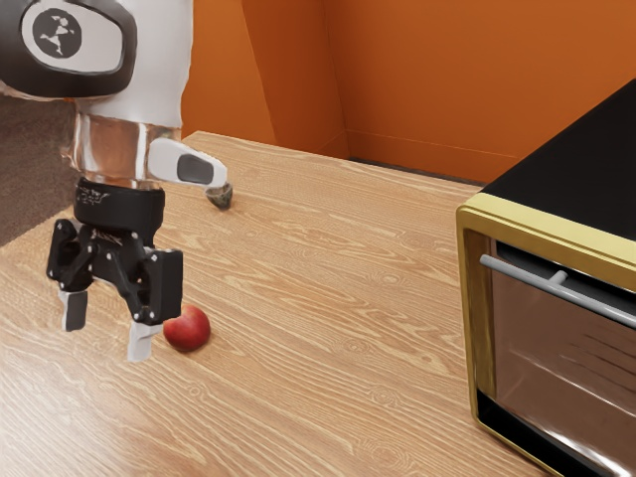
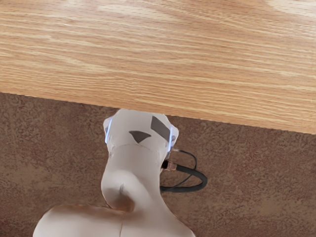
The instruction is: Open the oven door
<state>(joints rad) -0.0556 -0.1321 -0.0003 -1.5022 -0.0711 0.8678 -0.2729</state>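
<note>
- Exterior view: the shut-looking glass oven door (image 1: 556,348), set in the gold-framed black oven (image 1: 471,308), stands well apart from the black two-finger gripper (image 1: 106,328), at three o'clock from it. By my reading, none of the opening is done.
- Its grey metal bar handle (image 1: 596,302) is free — nothing touches it. Left to do, I judge: reach across, take or hook the handle, draw the door fully open.
- The gripper's fingers are spread wide with nothing between them; a round red apple (image 1: 187,329) sits near, at three o'clock, on the pale wooden table (image 1: 328,298).
- Wrist view: wood grain, and past the table's edge the smooth white arm base (image 2: 136,163) over mottled brown floor (image 2: 256,182) — the approach looks unstarted.
</note>
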